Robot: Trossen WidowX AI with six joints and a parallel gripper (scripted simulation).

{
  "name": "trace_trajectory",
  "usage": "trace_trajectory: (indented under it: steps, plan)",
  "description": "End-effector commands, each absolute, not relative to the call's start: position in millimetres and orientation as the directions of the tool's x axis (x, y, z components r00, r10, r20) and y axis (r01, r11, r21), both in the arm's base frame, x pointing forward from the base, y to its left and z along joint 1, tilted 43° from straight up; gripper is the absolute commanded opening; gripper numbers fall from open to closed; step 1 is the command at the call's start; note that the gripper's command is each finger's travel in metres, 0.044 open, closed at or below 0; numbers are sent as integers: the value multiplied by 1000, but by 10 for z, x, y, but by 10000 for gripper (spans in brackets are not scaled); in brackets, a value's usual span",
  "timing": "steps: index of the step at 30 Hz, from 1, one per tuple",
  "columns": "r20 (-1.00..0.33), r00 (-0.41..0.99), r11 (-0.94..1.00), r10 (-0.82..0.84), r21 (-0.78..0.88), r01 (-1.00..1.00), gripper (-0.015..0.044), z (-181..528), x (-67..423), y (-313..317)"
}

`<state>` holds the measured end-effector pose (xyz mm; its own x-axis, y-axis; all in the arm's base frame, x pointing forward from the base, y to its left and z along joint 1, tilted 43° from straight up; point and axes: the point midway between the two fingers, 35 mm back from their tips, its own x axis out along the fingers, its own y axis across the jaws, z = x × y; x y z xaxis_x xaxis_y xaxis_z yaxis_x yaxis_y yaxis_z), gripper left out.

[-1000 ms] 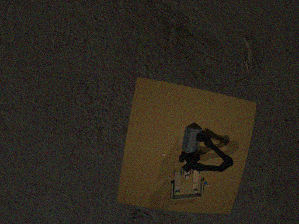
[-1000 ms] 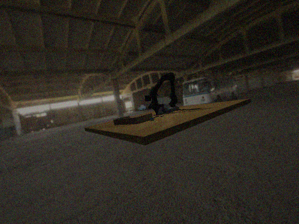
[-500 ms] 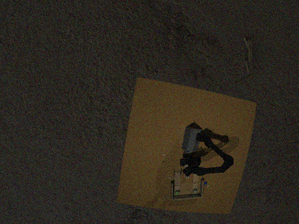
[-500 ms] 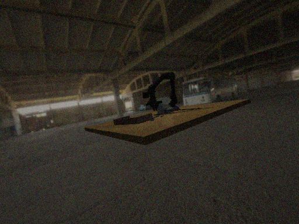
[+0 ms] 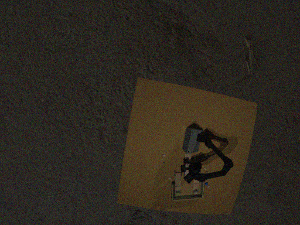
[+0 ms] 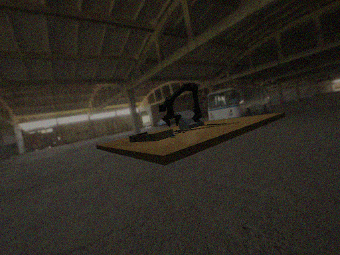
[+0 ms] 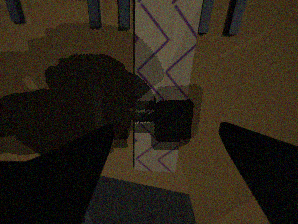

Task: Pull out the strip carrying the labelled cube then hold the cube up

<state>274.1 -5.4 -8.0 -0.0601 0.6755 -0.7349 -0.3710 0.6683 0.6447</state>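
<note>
In the wrist view a pale strip (image 7: pixel 167 45) with a purple zigzag runs from the top edge down the middle. A dark cube (image 7: pixel 172 120) sits on it near its near end, with a faint striped mark on its left side. My gripper (image 7: pixel 165 128) (image 5: pixel 187 171) is open. Its two dark fingers stand wide to the left and right of the strip, with the cube between them and nothing gripped. From above, the black arm (image 5: pixel 218 164) (image 6: pixel 186 99) bends over the wooden board (image 5: pixel 164 117) (image 6: pixel 186 146). The picture is too dark to make out other strips.
A low framed tray (image 5: pixel 187 197) (image 6: pixel 151 135) lies at the board's near edge. Blue-grey posts (image 7: pixel 94 12) stand along the top of the wrist view. The arm's grey-blue base (image 5: pixel 191 140) (image 7: pixel 140 202) is behind the gripper. A small blue dot (image 5: pixel 206 184) lies beside the tray.
</note>
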Motion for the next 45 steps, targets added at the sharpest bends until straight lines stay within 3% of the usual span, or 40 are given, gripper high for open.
trace_trajectory:
  steps: [1,45]
  plan:
    - [-732,-57,667,679,648,-369,440,-39,2891,-23]
    - [-731,-52,665,681,646,-374,440,311,4200,218]
